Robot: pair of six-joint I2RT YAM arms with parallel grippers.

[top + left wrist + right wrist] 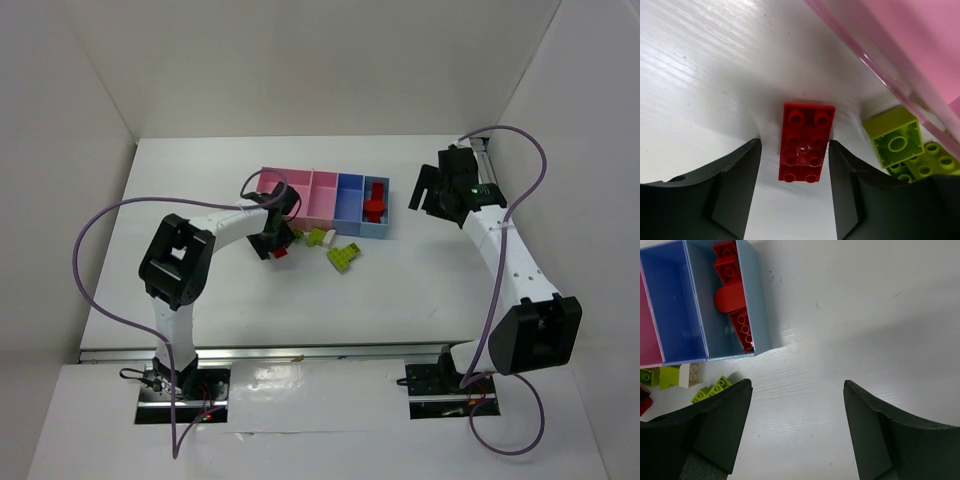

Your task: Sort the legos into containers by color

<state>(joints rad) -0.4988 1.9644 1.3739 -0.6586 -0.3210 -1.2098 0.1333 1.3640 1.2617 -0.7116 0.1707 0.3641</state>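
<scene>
A red lego [807,142] lies flat on the white table between the fingers of my left gripper [795,167], which is partly open; the fingers stand on either side of it and are closing. In the top view the left gripper [273,238] is just in front of the wide pink bin [285,183], with the red lego [281,253] at its tips. Yellow-green legos [345,257] and a whitish one [301,238] lie in front of the containers. The far-right light blue bin [376,228] holds several red legos [732,295]. My right gripper [797,430] is open and empty over bare table, right of the containers.
The pink bin's wall [890,80] runs close along the right of the left gripper, with two yellow-green legos [895,140] beside it. A narrower pink bin [322,195] and a blue bin [670,300] show no legos. White walls enclose the table.
</scene>
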